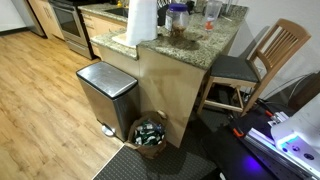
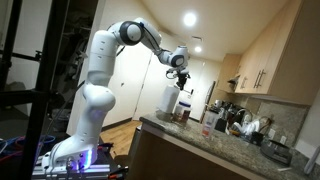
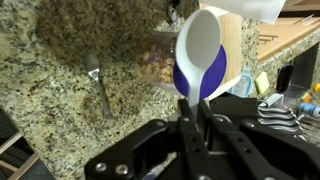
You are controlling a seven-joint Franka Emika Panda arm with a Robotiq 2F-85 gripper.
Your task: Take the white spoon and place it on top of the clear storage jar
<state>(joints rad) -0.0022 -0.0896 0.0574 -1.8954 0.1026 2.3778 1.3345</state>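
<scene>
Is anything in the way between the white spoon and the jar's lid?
Nothing visible does. The pincer holds the small white spoon close to the blue lid of the round clear jar; the grey metal utensil lies off to the side.

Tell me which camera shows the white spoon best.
The wrist view: the white spoon looms large at centre, its handle pinched in the gripper. In both exterior views it is too small to make out.

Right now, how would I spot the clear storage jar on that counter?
Look on the speckled granite counter near the tall white paper roll. The round clear storage jar stands there; its bluish lid sets it apart from the slimmer glass with red.
</scene>
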